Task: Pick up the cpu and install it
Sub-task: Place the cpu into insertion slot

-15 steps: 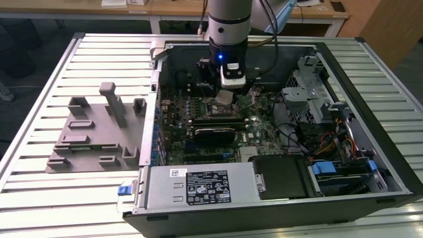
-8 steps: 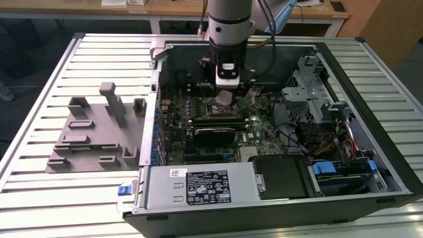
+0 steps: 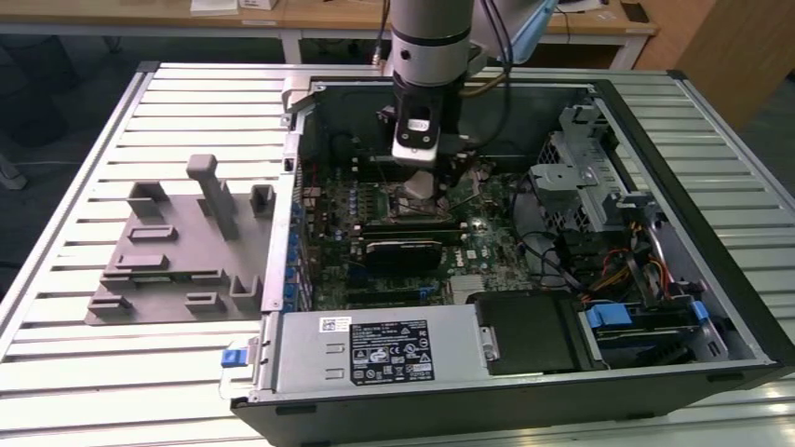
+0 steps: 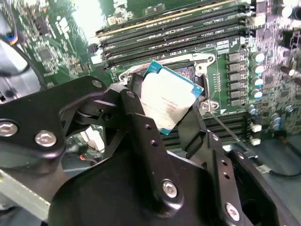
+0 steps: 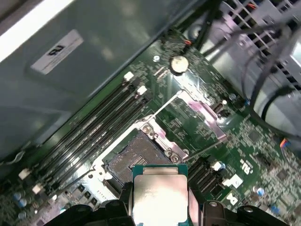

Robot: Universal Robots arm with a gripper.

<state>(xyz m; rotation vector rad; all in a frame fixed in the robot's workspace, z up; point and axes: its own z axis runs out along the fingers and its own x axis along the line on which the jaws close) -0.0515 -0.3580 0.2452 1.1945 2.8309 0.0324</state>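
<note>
Nearest in the exterior view, the slatted bench (image 3: pixel 74 372) carries an open case (image 3: pixel 733 307) lying on its side. Along the case's near wall sits a silver power supply (image 3: pixel 372 349), with a black drive cover (image 3: pixel 534 331) just beside it toward the exterior view's right. On the exterior view's left, beside the case, a grey holder (image 3: pixel 174 270) rests on the bench.

Farther in, the green motherboard (image 3: pixel 485 247) covers the case floor, and a black module (image 3: pixel 404 250) stands on it just near of the pincer (image 3: pixel 423 191). A metal drive cage (image 3: pixel 584 177) fills the case's right side.

The pincer hangs over the middle of the board, pinching the cpu (image 3: pixel 422 183) by two opposite edges. In the second wrist view the black fingers (image 4: pixel 141 122) clamp the cpu (image 4: pixel 169 101), silver top toward the camera and its green rim showing, tilted against the board's lines. In the first wrist view the cpu (image 5: pixel 160 197) sits between the fingertips of the pincer (image 5: pixel 160 202), and the socket (image 5: pixel 136 157) lies bare just past it, its dark contact field uncovered. The cpu is held above the socket, not seated in it. The socket's metal plate (image 5: pixel 197 110) is swung open to one side.

Beside the socket run the memory slots (image 5: pixel 94 127), and a coin battery (image 5: pixel 177 63) lies farther along the board.

Farthest, the pale arm (image 3: pixel 431 37) rises from the pincer above the case's far wall.
</note>
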